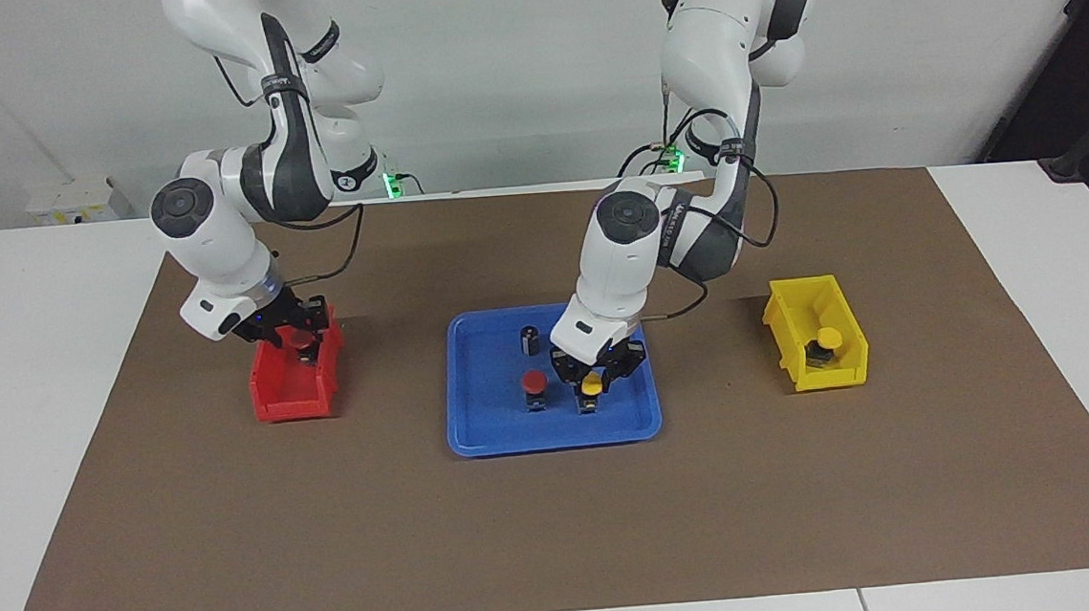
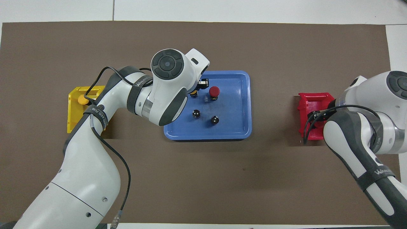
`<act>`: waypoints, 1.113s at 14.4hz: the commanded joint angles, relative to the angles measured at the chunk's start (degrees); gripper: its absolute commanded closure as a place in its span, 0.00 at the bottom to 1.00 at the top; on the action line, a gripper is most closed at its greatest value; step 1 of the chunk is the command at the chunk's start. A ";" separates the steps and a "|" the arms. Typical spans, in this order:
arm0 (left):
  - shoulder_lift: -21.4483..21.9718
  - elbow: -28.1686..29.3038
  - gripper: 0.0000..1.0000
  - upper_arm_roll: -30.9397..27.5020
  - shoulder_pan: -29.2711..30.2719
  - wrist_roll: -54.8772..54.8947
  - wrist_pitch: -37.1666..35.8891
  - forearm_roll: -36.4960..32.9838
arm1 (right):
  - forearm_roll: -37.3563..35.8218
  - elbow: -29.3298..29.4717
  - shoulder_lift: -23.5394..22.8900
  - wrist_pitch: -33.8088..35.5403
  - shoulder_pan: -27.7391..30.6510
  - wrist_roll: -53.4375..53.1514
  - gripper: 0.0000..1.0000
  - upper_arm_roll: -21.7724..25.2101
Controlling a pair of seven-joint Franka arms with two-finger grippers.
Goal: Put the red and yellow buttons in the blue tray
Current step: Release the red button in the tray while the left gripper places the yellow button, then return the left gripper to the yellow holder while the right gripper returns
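Note:
In the facing view the blue tray (image 1: 478,444) (image 2: 241,127) lies mid-table. A red button (image 1: 535,383) (image 2: 214,91) stands in it. Beside that one, toward the left arm's end, stands a yellow button (image 1: 591,387) with its base down on the tray floor. My left gripper (image 1: 591,380) is shut on its cap. Over the red bin (image 1: 287,395) (image 2: 306,101), my right gripper (image 1: 297,341) is part open at a second red button (image 1: 301,337). In the overhead view the right arm hides this button. Another yellow button (image 1: 828,338) (image 2: 83,100) sits in the yellow bin (image 1: 794,312) (image 2: 72,124).
Two dark capless cylinders (image 2: 196,114) (image 2: 215,120) stand in the tray nearer to the robots than the buttons; the facing view shows only one (image 1: 530,338). A brown mat (image 1: 561,534) covers the table. The bins sit at either end of it.

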State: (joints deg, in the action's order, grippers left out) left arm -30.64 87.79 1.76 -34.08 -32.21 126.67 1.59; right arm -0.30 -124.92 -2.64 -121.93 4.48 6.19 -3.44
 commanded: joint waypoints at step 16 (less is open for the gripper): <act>20.17 14.03 0.03 -1.85 29.92 31.48 -12.55 -0.54 | 0.74 -3.93 1.06 -3.23 2.55 3.39 0.74 -0.87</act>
State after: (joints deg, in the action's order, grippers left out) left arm -14.70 91.74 -1.15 -6.84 -3.21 105.73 1.08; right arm -0.24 -127.80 -2.58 -124.92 5.23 7.37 -3.44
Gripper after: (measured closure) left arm 0.009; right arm 0.564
